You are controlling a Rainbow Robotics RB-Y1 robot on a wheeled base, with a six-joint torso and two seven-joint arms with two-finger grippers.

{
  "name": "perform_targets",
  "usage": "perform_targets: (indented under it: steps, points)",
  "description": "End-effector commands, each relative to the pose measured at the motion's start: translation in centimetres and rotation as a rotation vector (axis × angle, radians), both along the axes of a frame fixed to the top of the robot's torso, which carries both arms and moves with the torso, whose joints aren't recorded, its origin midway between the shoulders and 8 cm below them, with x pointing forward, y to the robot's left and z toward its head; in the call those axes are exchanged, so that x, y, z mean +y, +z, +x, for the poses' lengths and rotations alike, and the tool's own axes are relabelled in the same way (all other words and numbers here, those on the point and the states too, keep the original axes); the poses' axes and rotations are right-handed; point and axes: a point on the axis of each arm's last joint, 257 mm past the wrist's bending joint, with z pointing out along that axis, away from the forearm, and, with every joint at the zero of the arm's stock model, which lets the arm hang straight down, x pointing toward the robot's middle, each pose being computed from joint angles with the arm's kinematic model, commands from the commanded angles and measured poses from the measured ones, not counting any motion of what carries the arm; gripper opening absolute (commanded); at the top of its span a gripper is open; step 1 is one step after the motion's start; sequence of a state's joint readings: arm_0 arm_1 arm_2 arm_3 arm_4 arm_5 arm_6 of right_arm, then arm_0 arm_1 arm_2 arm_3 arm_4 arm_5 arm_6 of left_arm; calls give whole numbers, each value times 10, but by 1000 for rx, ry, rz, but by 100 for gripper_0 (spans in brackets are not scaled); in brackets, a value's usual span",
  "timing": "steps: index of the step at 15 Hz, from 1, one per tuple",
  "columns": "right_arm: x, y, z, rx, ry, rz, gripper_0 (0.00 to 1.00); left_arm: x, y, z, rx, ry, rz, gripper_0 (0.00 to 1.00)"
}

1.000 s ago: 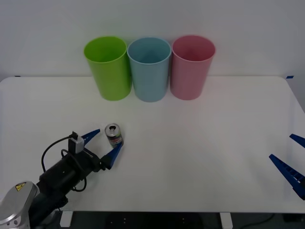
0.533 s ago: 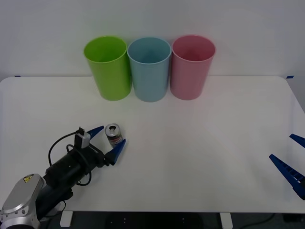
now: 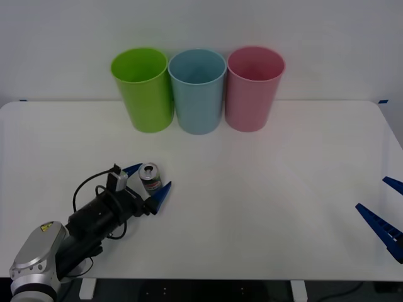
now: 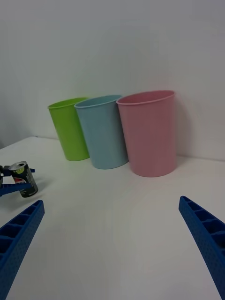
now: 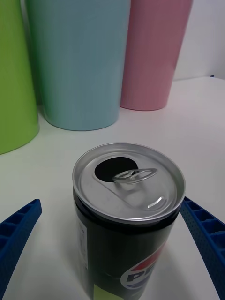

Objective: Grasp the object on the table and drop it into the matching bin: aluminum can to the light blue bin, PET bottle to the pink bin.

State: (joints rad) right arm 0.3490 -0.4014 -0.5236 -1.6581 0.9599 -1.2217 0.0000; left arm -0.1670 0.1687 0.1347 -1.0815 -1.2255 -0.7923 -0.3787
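A small aluminum can (image 3: 150,178) with a silver top, dark body and red and white label stands upright on the white table (image 3: 264,189), left of centre. My left gripper (image 3: 148,180) is open, one blue finger on each side of the can (image 5: 127,220), not touching it. At the back stand the light blue bin (image 3: 197,90) and the pink bin (image 3: 253,87). My right gripper (image 3: 385,211) waits open at the table's right edge. The right wrist view has the can (image 4: 22,178) far off, the light blue bin (image 4: 103,132) and the pink bin (image 4: 149,133).
A lime green bin (image 3: 143,89) stands left of the light blue one, the three in a tight row near the back wall. Bare table lies between the can and the bins.
My left gripper has slid forward and to the right, so its open fingers now reach further along both sides of the can. The can and the right arm have not moved.
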Motion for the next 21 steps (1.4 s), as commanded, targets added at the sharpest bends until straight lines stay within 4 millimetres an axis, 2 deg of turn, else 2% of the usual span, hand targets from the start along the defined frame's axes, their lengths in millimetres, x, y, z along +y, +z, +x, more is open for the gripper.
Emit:
perform_targets:
  steps: [1,2,3,4,12,18,21]
  points:
    - [0,0,0,0,0,0,100,0,1,1,-1,2,0,42]
    - [0,0,0,0,0,0,100,0,0,0,-1,2,3,12]
    - [0,0,0,0,0,0,100,0,0,0,-2,2,4,4]
    - [0,0,0,0,0,0,100,0,0,1,-3,2,5,1]
    - [0,0,0,0,0,0,100,0,3,3,1,9,-13,0]
    - [0,0,0,0,0,0,100,11,24,8,-31,29,-52,0]
    - [0,0,0,0,0,0,100,11,43,8,-65,20,-60,0]
